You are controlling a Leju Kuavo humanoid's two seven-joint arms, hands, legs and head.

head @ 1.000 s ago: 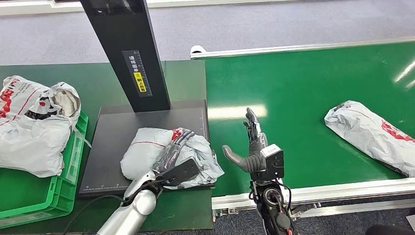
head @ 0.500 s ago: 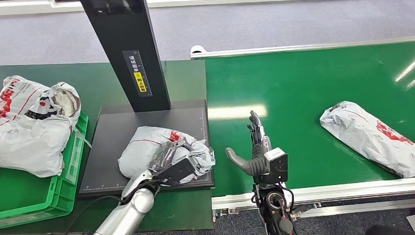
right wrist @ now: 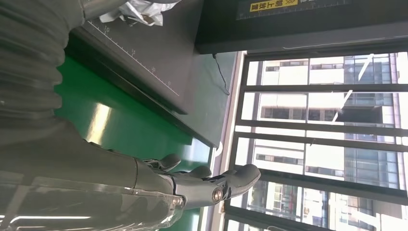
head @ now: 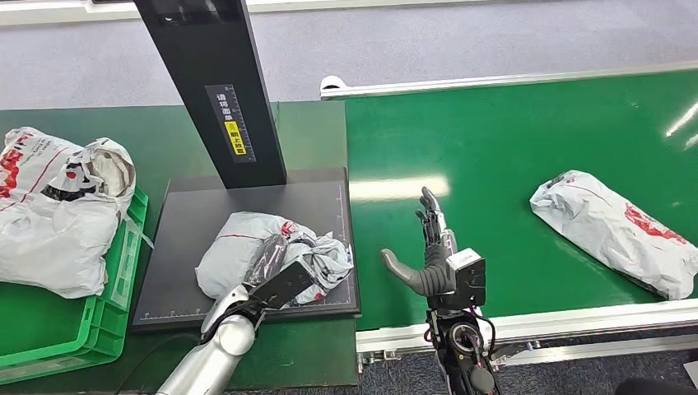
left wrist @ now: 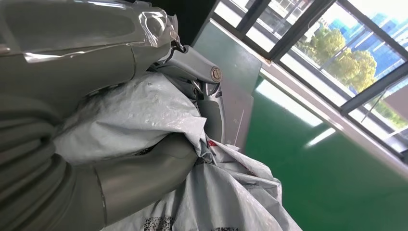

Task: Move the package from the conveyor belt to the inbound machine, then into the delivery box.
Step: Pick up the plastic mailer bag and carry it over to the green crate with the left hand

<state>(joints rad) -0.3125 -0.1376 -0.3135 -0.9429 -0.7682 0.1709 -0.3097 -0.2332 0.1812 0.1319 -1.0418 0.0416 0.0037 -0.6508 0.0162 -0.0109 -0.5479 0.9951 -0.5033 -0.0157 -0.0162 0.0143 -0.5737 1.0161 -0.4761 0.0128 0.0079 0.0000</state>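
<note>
A crumpled white package point(head: 247, 255) with red print lies on the black platform of the inbound machine point(head: 197, 222). My left hand point(head: 276, 267) grips this package from the near side, its fingers laid over the top; the left wrist view shows the thumb point(left wrist: 144, 178) and fingers point(left wrist: 192, 67) closed around the white plastic point(left wrist: 144, 115). My right hand point(head: 428, 247) stands open above the green conveyor belt point(head: 510, 148), fingers pointing away, holding nothing. A second white package point(head: 613, 232) lies on the belt at the right. The green delivery box point(head: 115, 280) sits at the left.
The machine's black post point(head: 218, 90) rises behind the platform. Two filled white bags point(head: 58, 206) lie over the green box. The belt's metal rail point(head: 535, 321) runs along the near edge. Grey floor lies beyond the tables.
My left hand has lifted the package slightly on the platform. The package on the belt has drifted left. My right hand has shifted slightly right and stays open.
</note>
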